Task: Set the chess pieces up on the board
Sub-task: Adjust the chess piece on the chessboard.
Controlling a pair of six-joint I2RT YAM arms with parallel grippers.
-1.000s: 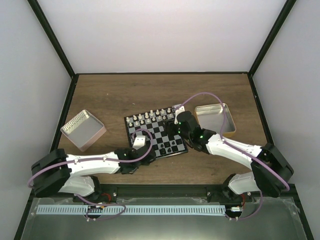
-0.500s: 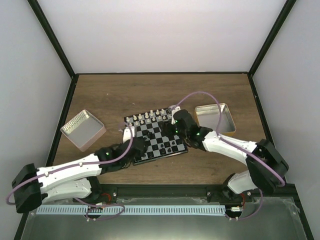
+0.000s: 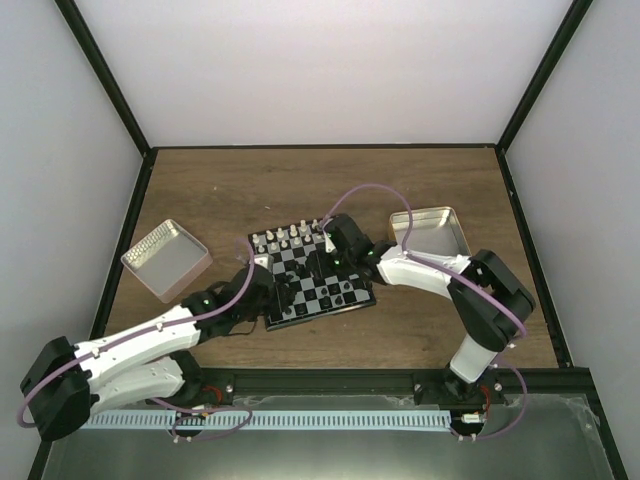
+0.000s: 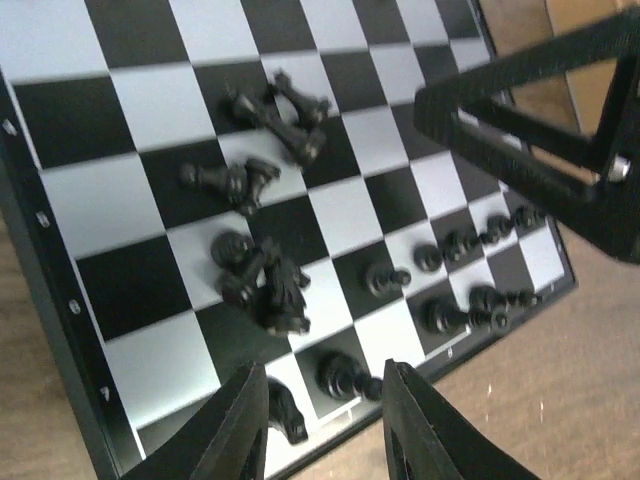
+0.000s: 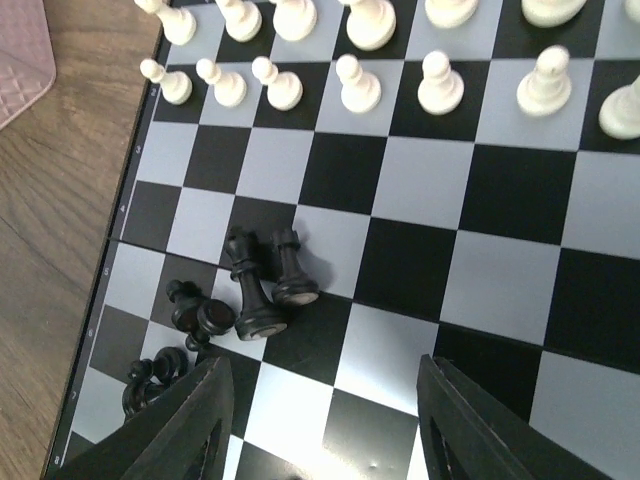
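the board (image 4: 150, 100) lies near the middle of the table (image 3: 220, 190), closer to its near edge. black chess pieces (image 4: 265, 285) lie toppled in clusters on the board's near-left squares, with more along its near edge. white pieces (image 5: 360, 85) stand in two rows at its far edge. left hand (image 4: 322, 385): released, empty, its parted fingers above black pieces on the board. right hand (image 5: 325, 365): released, empty, over bare squares.
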